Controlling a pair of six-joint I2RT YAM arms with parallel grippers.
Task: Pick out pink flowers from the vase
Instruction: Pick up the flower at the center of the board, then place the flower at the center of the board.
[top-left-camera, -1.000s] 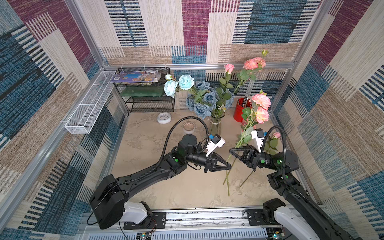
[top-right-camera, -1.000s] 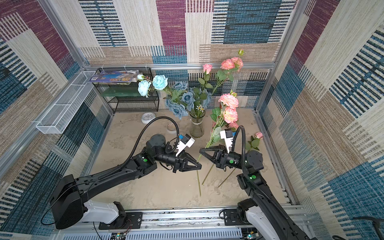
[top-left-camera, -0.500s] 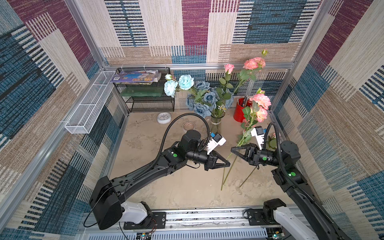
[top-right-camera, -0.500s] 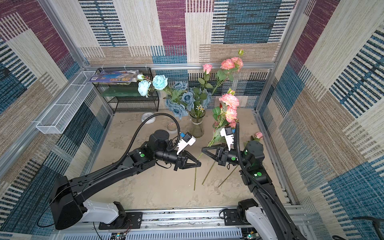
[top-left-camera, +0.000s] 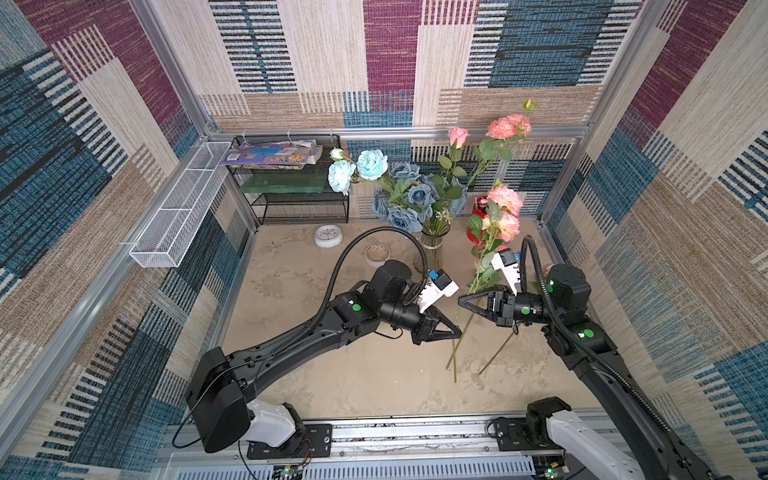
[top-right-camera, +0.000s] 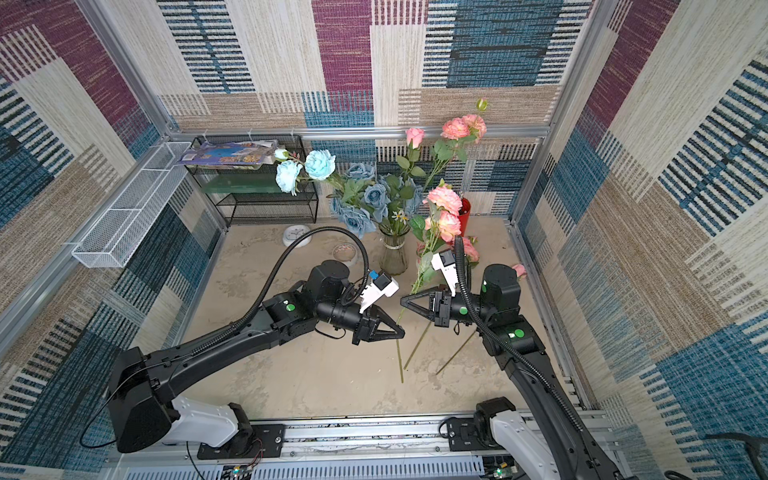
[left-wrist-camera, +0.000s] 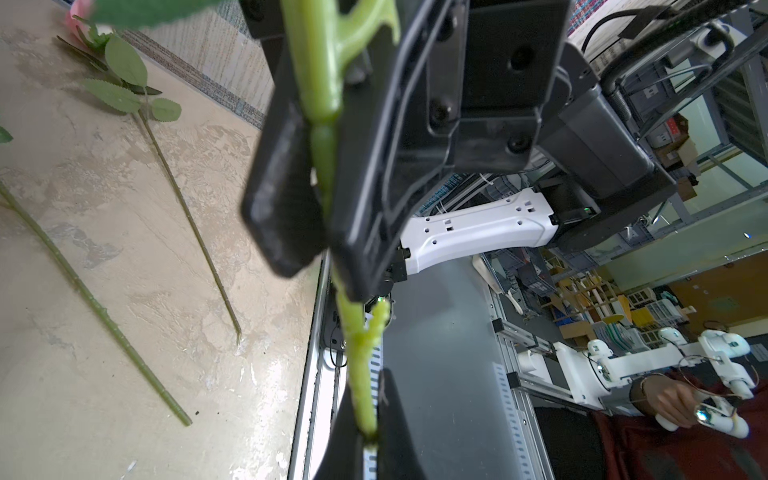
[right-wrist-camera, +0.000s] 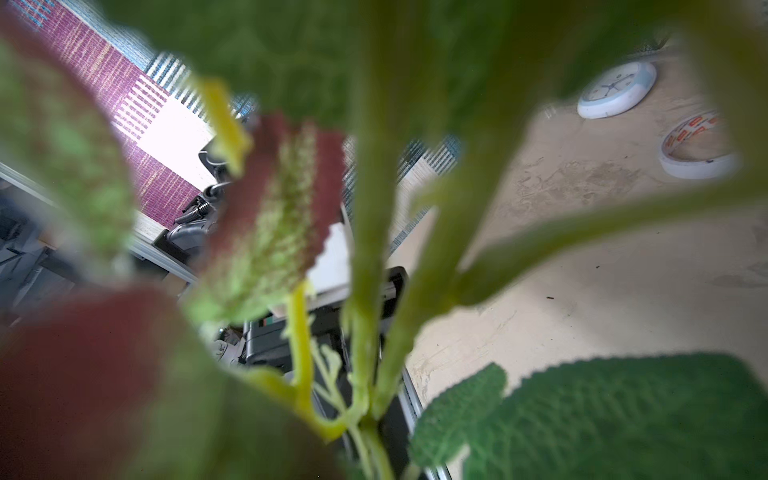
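Ruffled pink blooms (top-left-camera: 505, 200) leftward, stem (left-wrist-camera: 359, 374) knobbly

A small clear ribbed glass vase (top-left-camera: 432, 249), greenish, stood upright toward the bench's 12 o'clock side. Long-stemmed artificial pink roses (top-left-camera: 458, 135) stood in it, leaning toward 1 o'clock. A spray of peach-pink roses (top-left-camera: 505, 201) was out, at the vase's 4 o'clock, its green stem (left-wrist-camera: 324, 158) pinched by the left hand (top-left-camera: 459, 333) and right hand (top-left-camera: 459, 300). Two pink-flower stems (left-wrist-camera: 187, 216) lay flat at 5 o'clock.
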